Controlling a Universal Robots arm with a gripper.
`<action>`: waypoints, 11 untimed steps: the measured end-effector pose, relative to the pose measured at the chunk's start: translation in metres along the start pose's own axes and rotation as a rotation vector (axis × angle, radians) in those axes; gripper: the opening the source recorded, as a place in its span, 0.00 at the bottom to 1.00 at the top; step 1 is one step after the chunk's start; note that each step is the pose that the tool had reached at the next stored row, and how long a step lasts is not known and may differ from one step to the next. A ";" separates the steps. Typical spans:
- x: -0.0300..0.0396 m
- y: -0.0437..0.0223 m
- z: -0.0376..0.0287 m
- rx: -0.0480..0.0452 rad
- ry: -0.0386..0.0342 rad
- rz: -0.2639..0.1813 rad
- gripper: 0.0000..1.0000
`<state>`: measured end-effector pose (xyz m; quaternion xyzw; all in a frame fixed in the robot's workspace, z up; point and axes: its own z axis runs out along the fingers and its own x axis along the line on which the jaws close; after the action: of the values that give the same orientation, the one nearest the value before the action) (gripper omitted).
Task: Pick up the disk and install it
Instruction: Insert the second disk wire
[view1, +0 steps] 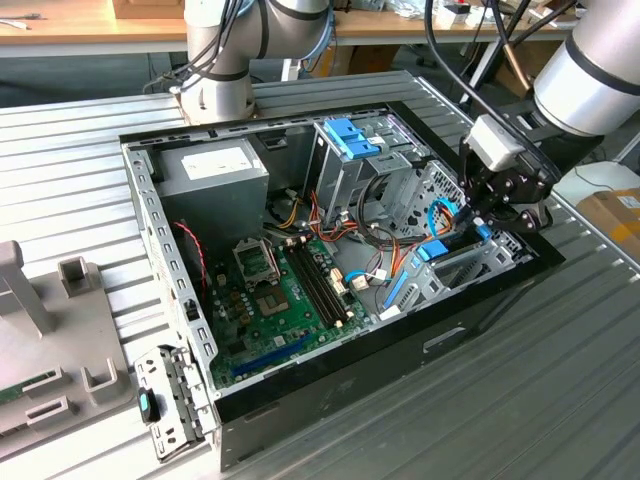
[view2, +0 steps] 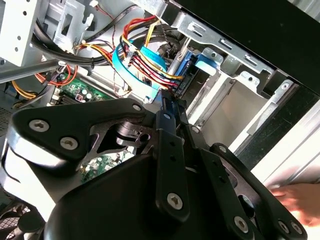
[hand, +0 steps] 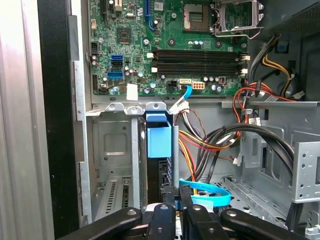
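Gripper linkage fills your near view, jaws together on the disk's near edge.

The disk stands on edge in the lower drive bay, at the case's corner on the exterior view's right. It's stiff, probably weighty and shock-sensitive, so hold the blue rails. Sheet-metal walls crowd one side, loose cables the other; you've got little room.

Cable bundle crowds bay beside disk.

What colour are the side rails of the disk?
Bright blue, clearest in the first wrist view on the disk.
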<state>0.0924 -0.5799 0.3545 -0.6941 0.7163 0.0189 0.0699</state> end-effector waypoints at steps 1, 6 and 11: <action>-0.0011 0.0008 -0.0003 -0.0001 -0.0005 0.000 0.16; -0.0103 0.0050 -0.0064 0.0146 0.0675 -0.007 0.16; -0.0109 0.0091 -0.0066 0.0238 0.1097 -0.011 0.16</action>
<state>0.0831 -0.5695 0.3618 -0.6972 0.7153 -0.0281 0.0389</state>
